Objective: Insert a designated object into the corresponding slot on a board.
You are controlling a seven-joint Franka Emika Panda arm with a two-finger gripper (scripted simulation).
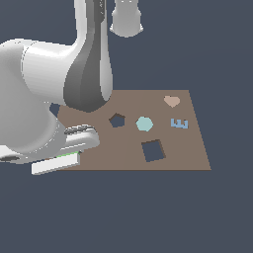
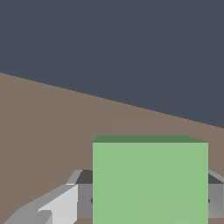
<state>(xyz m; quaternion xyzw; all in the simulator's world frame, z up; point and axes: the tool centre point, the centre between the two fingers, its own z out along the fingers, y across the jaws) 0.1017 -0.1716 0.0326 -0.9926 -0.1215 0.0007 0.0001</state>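
Observation:
The light-green square block (image 2: pixel 150 181) fills the space between my fingers (image 2: pixel 65 205) in the wrist view, with the finger faces against both of its sides. In the exterior view only a thin green sliver of the block (image 1: pixel 67 156) shows under my hand. My gripper (image 1: pixel 62 160) is low over the brown board's (image 1: pixel 118 155) near corner, at the exterior view's left, and is shut on the block. The dark square slot (image 1: pixel 153 150) lies on the board well to the exterior view's right of my gripper. The board (image 2: pixel 52 131) also shows behind the block in the wrist view.
A smaller dark pentagon hole (image 1: pixel 117 120), a pale teal hexagon (image 1: pixel 144 123), a tan heart (image 1: pixel 171 101) and a blue E-shaped piece (image 1: pixel 179 123) are on the board. My large white arm (image 1: pixel 44 94) covers the board's left part in the exterior view.

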